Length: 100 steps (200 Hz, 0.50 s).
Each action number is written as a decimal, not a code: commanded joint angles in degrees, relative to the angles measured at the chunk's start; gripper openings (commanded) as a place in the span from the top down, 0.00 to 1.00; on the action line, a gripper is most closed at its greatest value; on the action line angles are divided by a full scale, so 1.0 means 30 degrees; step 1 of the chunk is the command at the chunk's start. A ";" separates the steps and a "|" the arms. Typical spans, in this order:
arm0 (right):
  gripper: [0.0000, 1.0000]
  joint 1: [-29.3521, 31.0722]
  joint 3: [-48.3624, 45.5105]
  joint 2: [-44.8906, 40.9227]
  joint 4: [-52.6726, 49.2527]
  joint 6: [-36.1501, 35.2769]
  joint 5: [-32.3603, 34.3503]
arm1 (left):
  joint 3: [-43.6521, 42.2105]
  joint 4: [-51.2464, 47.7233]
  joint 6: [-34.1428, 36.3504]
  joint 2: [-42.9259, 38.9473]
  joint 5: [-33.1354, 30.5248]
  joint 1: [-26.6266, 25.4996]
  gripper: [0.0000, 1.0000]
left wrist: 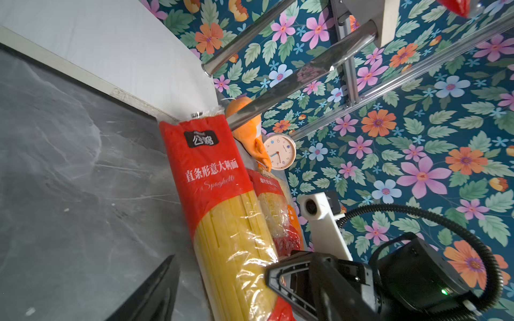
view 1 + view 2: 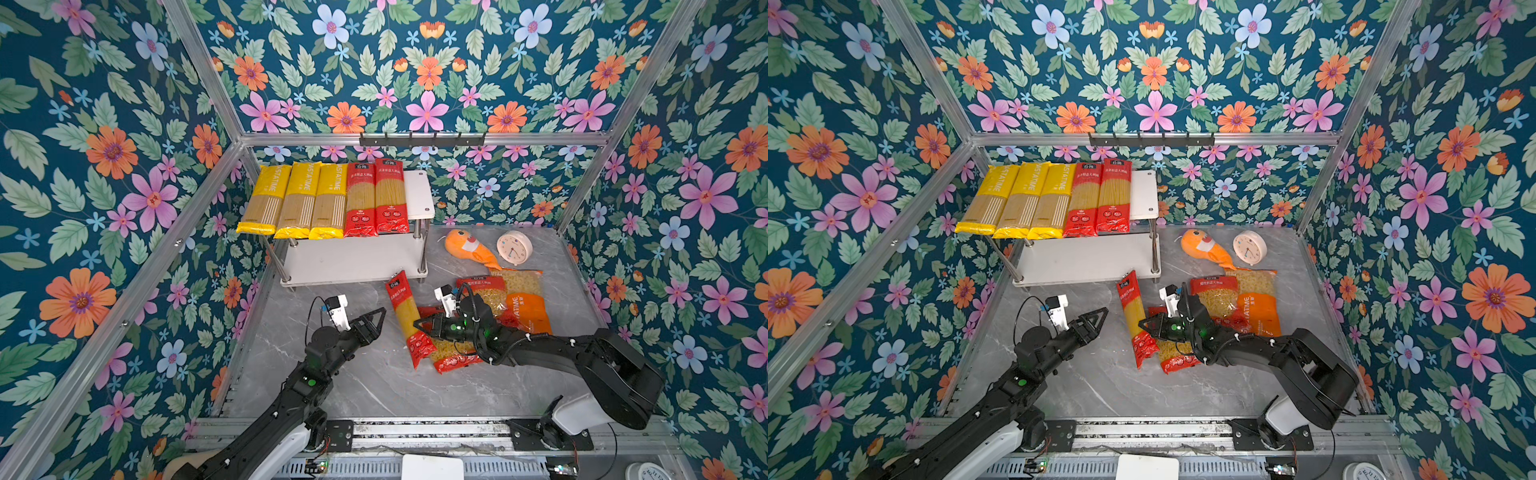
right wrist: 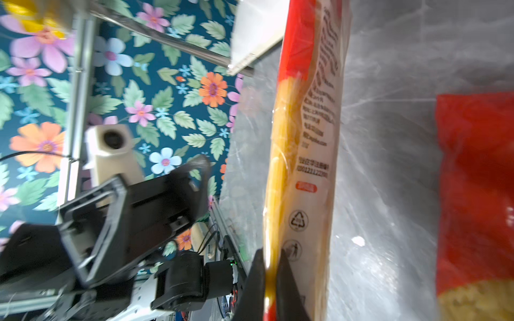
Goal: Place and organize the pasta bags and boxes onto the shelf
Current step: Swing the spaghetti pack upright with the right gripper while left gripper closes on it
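On the worktop (image 2: 353, 374) before the shelf (image 2: 419, 187), the right gripper (image 2: 419, 325) pinched the red spaghetti pack (image 2: 405, 309) by its long edge, likely to hand it over; the left gripper (image 2: 377, 319) hovered beside, spread to take it; the shelf's bare end looked meant for it.

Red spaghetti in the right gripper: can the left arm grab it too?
Probably yes. The left gripper is open and close beside the red spaghetti, with only bare table between them. The right gripper pinches its other edge.
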 commanded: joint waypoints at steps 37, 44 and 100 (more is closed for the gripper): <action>1.00 0.0014 -0.0476 -0.0594 0.8228 -0.0822 0.0010 | -0.0396 0.6687 -0.0186 0.1431 0.1542 -0.0065 0.11; 1.00 0.0011 -0.0366 -0.0620 0.8511 -0.0852 -0.0047 | -0.0350 0.7319 -0.0233 0.1920 0.1868 -0.0065 0.10; 1.00 0.0015 -0.0630 -0.0719 1.1682 -0.0717 -0.1668 | 0.0229 1.1158 -0.1213 0.5217 0.3350 -0.0065 0.10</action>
